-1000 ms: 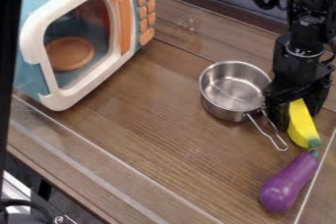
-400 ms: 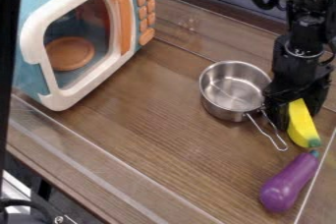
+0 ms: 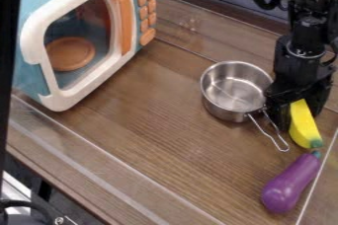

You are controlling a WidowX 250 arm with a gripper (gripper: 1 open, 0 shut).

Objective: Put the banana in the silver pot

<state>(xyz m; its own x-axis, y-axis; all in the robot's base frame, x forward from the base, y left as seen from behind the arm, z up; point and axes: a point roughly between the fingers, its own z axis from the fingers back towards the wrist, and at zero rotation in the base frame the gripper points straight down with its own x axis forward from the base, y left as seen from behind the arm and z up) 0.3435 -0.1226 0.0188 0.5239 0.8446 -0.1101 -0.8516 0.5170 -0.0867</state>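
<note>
Status: transfer not begun. The banana (image 3: 305,125) lies flat on the worktop (image 3: 145,120), at about four o'clock from the silver pot (image 3: 235,89) and just beside its wire handle. The pot stands empty. My fingers (image 3: 295,104) point straight down over the banana's upper end, spread wide to either side of it; no pinch is made yet. Remaining, in my judgement: close, lift, carry toward ten o'clock, release in the pot.

The banana is yellow, slightly curved, smooth plastic with a green tip at its lower end. A purple toy eggplant (image 3: 291,183) lies at six o'clock from it, apart.
</note>
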